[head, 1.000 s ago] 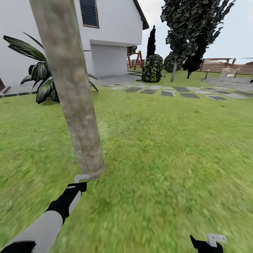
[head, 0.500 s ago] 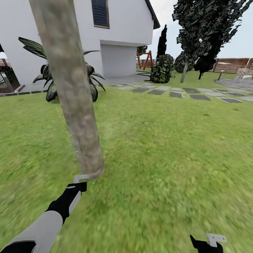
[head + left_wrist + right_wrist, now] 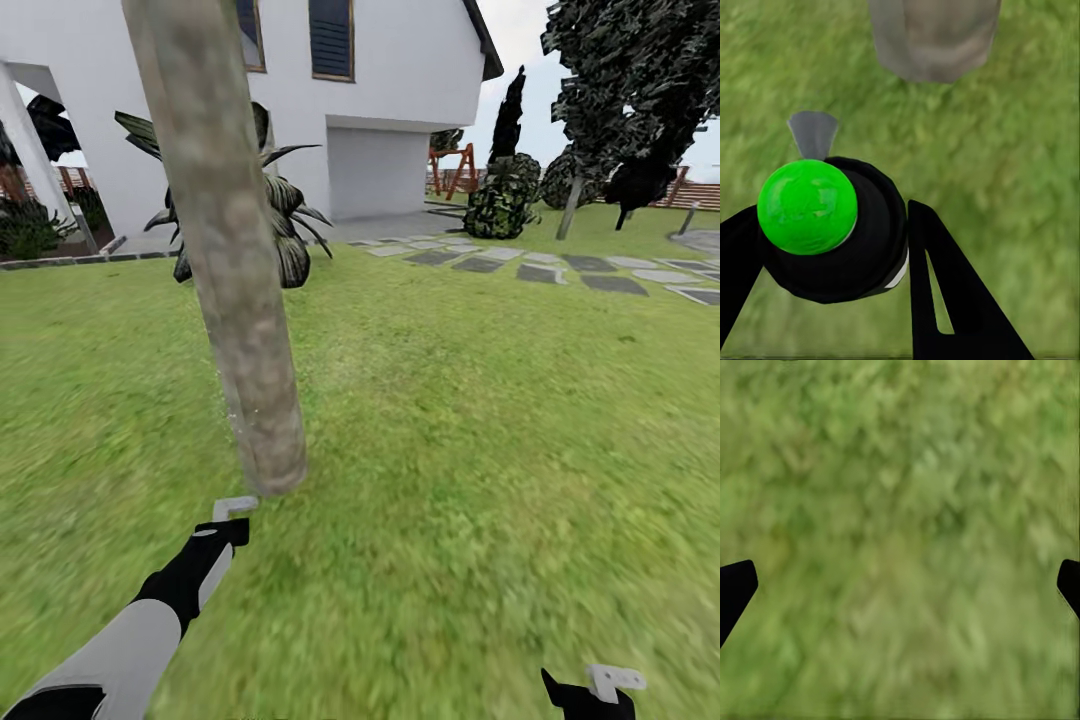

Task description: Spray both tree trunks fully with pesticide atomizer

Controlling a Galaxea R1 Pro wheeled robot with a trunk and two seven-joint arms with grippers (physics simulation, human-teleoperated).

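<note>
Clearly the left gripper (image 3: 832, 232) has its black fingers closed around the pesticide atomizer (image 3: 832, 225), a dark rounded body with a bright green cap and a grey nozzle pointing out ahead of it. The nozzle aims at the grass just short of the foot of the tree trunk (image 3: 225, 240), whose grey-beige base shows a little beyond it in the left wrist view.

To spray well, I judge the nozzle should be lifted off the ground line and turned squarely onto the bark, then swept slowly up the trunk, since the column leans and rises far above where the arm now points. Coverage on the far side of the trunk likely calls for moving around it; one standing place probably reaches only the near face.

Seen from the head camera, the left arm stretches forward and low, its black forearm ending close beside the trunk's base, not touching it as far as I can tell.

Well apart from the trunk, low over bare lawn (image 3: 900, 525), the right gripper (image 3: 900, 585) holds nothing, its two dark fingertips spread wide. Beyond the trunk stand a spiky plant (image 3: 285, 225) and a white house (image 3: 400, 80).
</note>
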